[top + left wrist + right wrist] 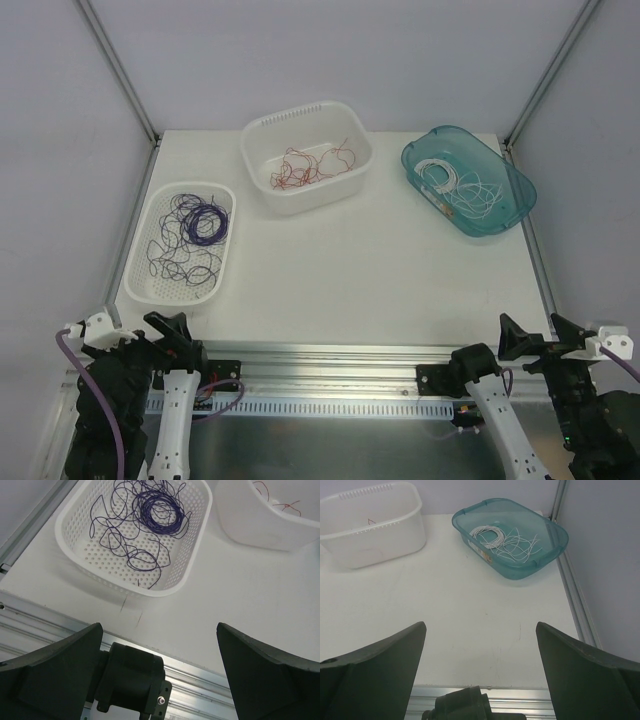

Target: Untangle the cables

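Note:
The cables lie sorted in three containers on the table. Purple cables (188, 235) (150, 525) fill a white perforated tray (140, 290) (195, 555) on the left. Red cables (310, 168) (287, 505) sit in a white basket (300, 200) (260, 527) (375, 527) in the middle. White cables (462, 187) (507, 542) rest in a teal bin (515, 205) (555, 542) on the right. My left gripper (135, 330) (159, 626) hangs open and holds nothing, raised at the near edge in front of the tray. My right gripper (540, 338) (480, 625) is open too, at the near right corner.
An aluminium rail (330, 355) runs along the table's near edge between the two arm bases. Slanted frame posts (120, 70) (550, 75) and grey walls close in the left, right and back sides. Bare white tabletop (370, 280) lies between the containers and the rail.

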